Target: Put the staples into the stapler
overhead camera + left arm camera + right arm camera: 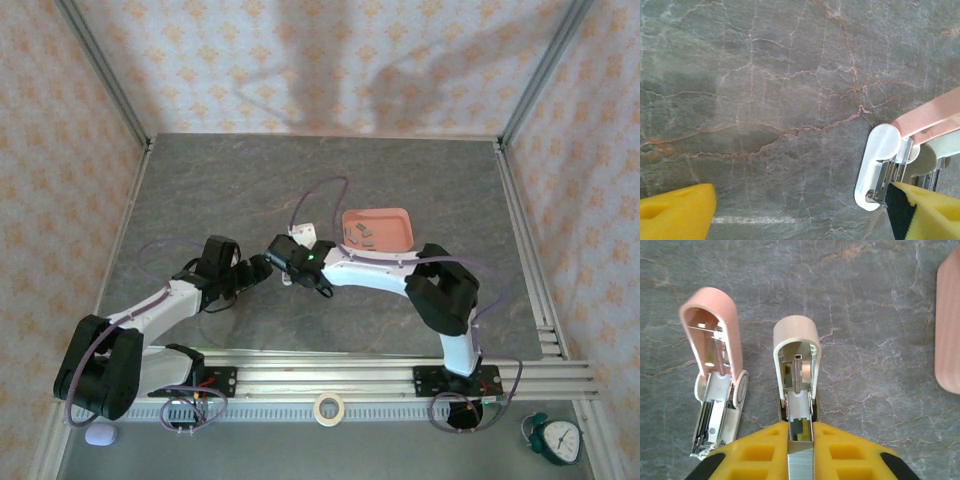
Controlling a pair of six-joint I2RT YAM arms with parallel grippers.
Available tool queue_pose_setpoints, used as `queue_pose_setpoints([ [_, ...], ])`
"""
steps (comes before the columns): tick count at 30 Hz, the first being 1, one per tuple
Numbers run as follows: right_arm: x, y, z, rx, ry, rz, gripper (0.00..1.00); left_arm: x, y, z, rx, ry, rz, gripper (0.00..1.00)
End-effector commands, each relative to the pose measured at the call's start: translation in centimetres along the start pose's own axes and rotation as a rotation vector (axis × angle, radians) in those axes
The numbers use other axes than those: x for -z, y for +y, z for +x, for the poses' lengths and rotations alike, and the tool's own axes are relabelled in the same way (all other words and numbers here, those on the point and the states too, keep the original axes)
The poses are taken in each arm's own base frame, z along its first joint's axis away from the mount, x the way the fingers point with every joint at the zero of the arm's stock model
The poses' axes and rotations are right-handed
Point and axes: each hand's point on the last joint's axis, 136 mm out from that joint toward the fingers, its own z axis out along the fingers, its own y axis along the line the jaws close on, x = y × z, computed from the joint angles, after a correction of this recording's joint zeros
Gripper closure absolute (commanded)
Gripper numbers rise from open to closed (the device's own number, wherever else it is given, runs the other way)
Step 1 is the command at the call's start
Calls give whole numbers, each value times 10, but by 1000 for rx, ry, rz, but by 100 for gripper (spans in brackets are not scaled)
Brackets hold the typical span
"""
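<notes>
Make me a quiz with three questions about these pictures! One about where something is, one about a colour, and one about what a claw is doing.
1. Where do the loose staples lie?
A) in the tray
B) on the tape roll
C) beside the clock

2. What colour is the tray?
A) blue
B) pink
C) green

3. How is the left claw?
A) shut tight
B) holding the tray
C) wide open

Answers:
1 A: the top view shows the small grey strips inside the tray.
2 B: its rim and floor are pink.
3 C: its yellow fingers stand far apart, with bare table between them.
</notes>
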Motion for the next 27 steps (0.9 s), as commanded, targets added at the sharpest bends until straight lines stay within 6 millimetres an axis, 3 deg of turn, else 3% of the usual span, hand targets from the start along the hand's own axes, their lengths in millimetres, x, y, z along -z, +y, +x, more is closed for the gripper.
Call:
queue_pose_setpoints([
  [1,13,1,-9,95,-50,-48,83,2,-8,0,-22,13,36,11],
  [7,8,5,-4,186,-54,-76,83,0,-22,4,-58,16,148,11],
  [14,-4,6,1,163,-54,-72,83,8,-28,8,-111,-19,222,11],
  [27,-20,-6,9,93,-29,-46,83,26,-7,12,-120,-163,237,12],
])
